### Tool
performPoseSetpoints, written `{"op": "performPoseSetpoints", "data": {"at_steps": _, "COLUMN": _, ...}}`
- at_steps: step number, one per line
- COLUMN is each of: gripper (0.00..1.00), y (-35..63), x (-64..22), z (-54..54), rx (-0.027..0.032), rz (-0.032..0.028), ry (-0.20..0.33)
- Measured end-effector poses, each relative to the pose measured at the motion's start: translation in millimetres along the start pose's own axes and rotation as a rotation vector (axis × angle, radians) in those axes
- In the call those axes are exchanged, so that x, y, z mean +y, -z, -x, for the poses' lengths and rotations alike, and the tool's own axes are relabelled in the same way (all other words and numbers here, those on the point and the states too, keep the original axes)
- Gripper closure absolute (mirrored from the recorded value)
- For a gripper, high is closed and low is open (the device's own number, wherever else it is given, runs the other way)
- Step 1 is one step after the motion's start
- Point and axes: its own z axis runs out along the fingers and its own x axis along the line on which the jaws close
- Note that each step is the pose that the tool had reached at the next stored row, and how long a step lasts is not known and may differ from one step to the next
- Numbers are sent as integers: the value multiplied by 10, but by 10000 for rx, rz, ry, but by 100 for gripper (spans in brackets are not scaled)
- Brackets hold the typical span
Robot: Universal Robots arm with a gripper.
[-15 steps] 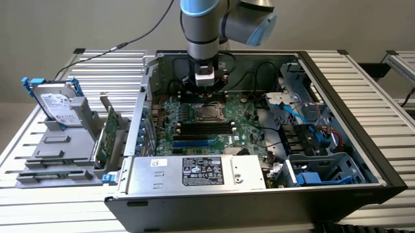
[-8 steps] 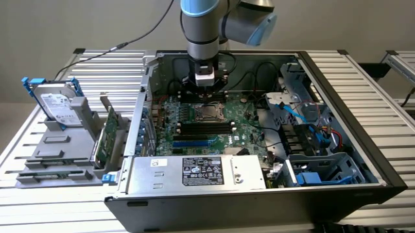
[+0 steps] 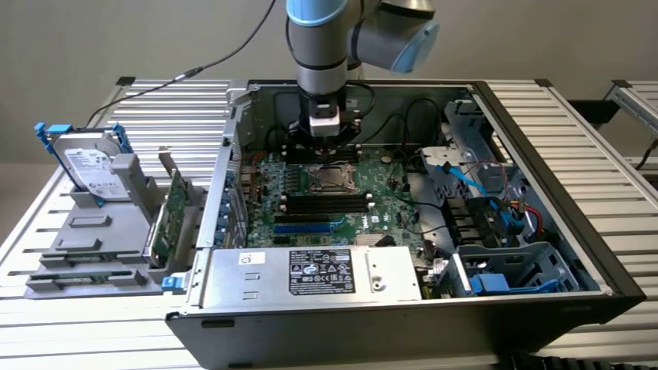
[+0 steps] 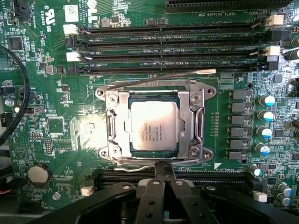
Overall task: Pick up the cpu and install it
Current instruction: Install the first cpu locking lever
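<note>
**CPU sitting in the socket, arm parked right over it**

I'm standing by the open PC case point(image 3: 545, 139) on the worktop point(image 3: 154, 108), and the arm is reaching straight down into it. The end effector point(image 4: 163, 170) hangs low over the motherboard point(image 4: 51, 93) with its two fingers pressed together and nothing pinched between them.

The cpu point(image 4: 154, 126) lies flat in its socket, just ahead of the fingertips and a little below them. The metal retention frame point(image 4: 196, 126) sits around it, and its silver lid shows through the window. I can't tell if the frame is latched. The memory slots point(image 4: 163, 44) run along the far side of the socket from the fingers.

On handling, my guess is that the chip is light, thin and totally stiff. The lid looks smooth, so it's probably slippery. The underside and the socket contacts are the fragile bit, so no dragging or tilting. I'd take hold on two opposite edges and keep it level, though the frame leaves little room for that.
</note>
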Motion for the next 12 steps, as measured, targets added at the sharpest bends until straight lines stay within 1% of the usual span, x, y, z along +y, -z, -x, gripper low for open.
{"op": "performPoseSetpoints", "data": {"at_steps": 5, "gripper": 89, "y": -4, "x": -21, "z": 0, "rx": 1, "rz": -5, "ry": 0}}
{"op": "performPoseSetpoints", "data": {"at_steps": 6, "gripper": 89, "y": -8, "x": -26, "z": -1, "rx": 6, "rz": -18, "ry": 0}}
{"op": "performPoseSetpoints", "data": {"at_steps": 8, "gripper": 89, "y": -7, "x": -24, "z": -1, "rx": 1, "rz": -7, "ry": 2}}
{"op": "performPoseSetpoints", "data": {"at_steps": 12, "gripper": 89, "y": -4, "x": -24, "z": -2, "rx": -29, "rz": 0, "ry": -2}}
